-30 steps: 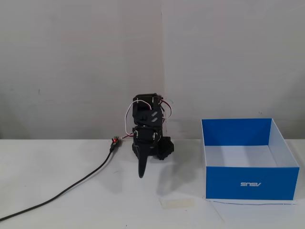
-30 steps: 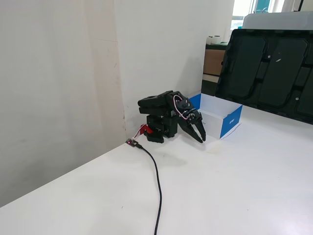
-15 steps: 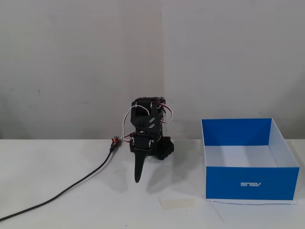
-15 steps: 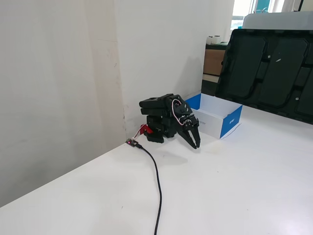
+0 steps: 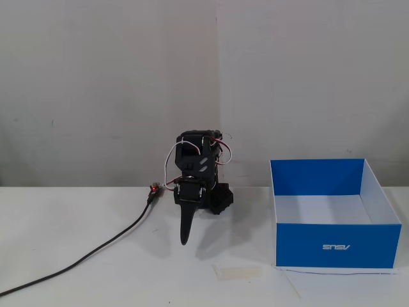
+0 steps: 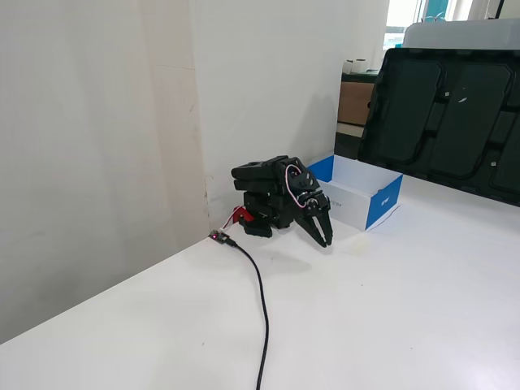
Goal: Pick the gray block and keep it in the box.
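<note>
Hanging folded above the white table (image 5: pixel 96 281), the gripper (image 6: pixel 325 239) is pointing downward, its jaws nearly closed and holding nothing; the box (image 5: pixel 337 245) is sitting well apart.

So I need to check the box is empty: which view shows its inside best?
The fixed view facing the arm: the box opens toward that camera, showing its white floor and walls, with no block visible. In the side fixed view the box sits far back, partly behind the arm, its floor mostly hidden.
</note>
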